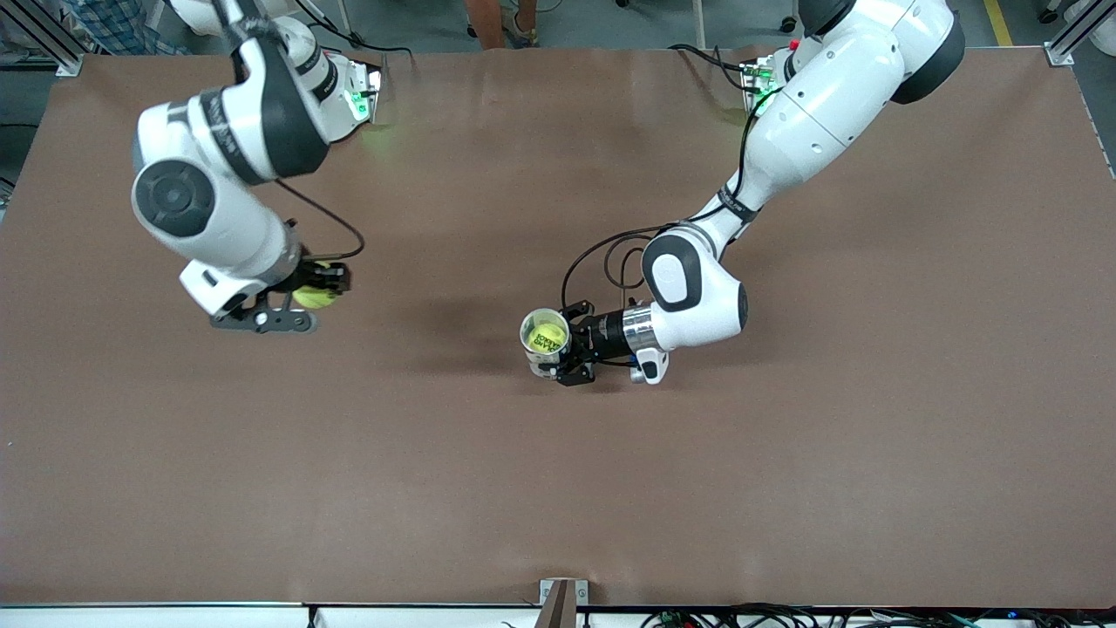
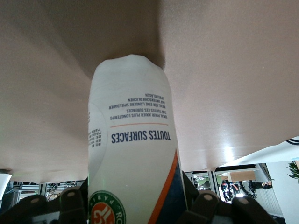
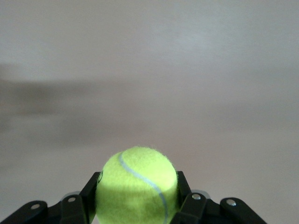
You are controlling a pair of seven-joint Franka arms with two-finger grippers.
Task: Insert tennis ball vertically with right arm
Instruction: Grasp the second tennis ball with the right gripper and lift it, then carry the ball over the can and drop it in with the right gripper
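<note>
Right tool (image 1: 316, 292) clamped on a fuzzy yellow-green tennis ball (image 1: 314, 296), up over the brown counter (image 1: 558, 488) toward the right arm's end, left tool (image 1: 567, 347) clamped on an upright white plastic ball tube (image 1: 546, 336) mid-counter, open mouth up, another ball inside

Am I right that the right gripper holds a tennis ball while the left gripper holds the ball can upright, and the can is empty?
Not quite: the can is not empty. The front view shows a yellow ball already inside its open mouth. The rest stands: the right gripper is shut on a tennis ball, and the left gripper holds the can upright.
</note>
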